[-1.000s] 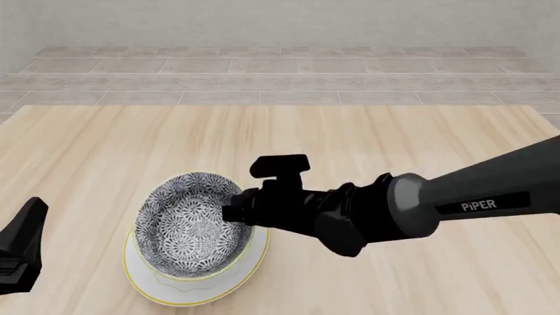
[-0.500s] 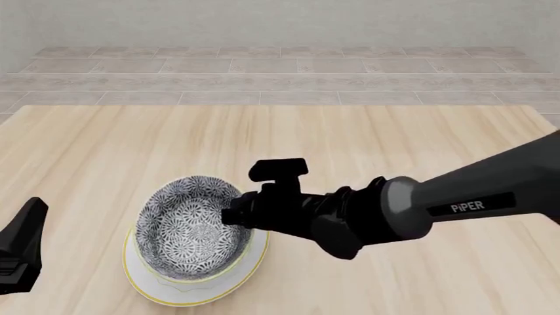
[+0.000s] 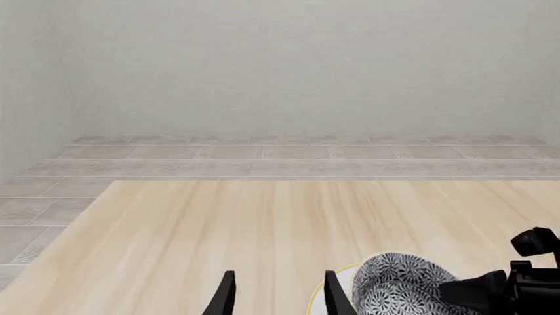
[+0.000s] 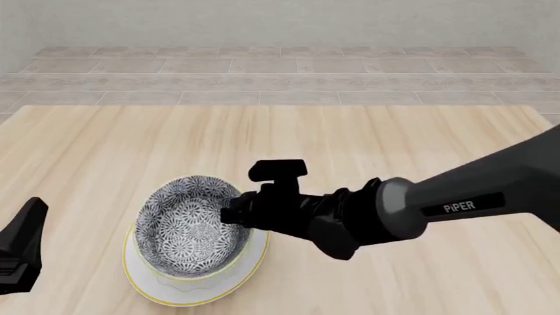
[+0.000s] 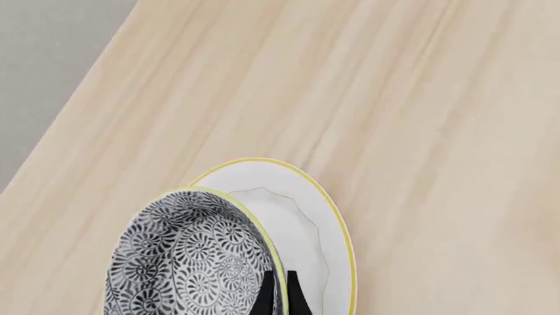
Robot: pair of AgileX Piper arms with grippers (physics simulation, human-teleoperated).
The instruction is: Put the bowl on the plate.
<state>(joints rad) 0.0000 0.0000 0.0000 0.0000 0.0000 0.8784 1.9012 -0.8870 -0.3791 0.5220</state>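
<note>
The patterned blue-grey bowl (image 4: 193, 226) sits tilted over the white plate (image 4: 198, 295) near the table's front left. Its near left side is low on the plate and its far right side is higher. My right gripper (image 4: 235, 214) is shut on the bowl's right rim. In the right wrist view its fingertips (image 5: 264, 296) pinch the yellowish rim of the bowl (image 5: 188, 262), with the plate (image 5: 302, 220) showing beyond. My left gripper (image 3: 280, 298) is open and holds nothing, and it stays apart to the left of the bowl (image 3: 398, 289).
The light wooden table (image 4: 368, 138) stretches out behind and to the right of the plate. A tiled floor and a grey wall lie beyond its far edge. The right arm (image 4: 455, 203) crosses the table's right half.
The right arm has dropped slightly, lowering the bowl closer onto the plate. The left gripper has not moved.
</note>
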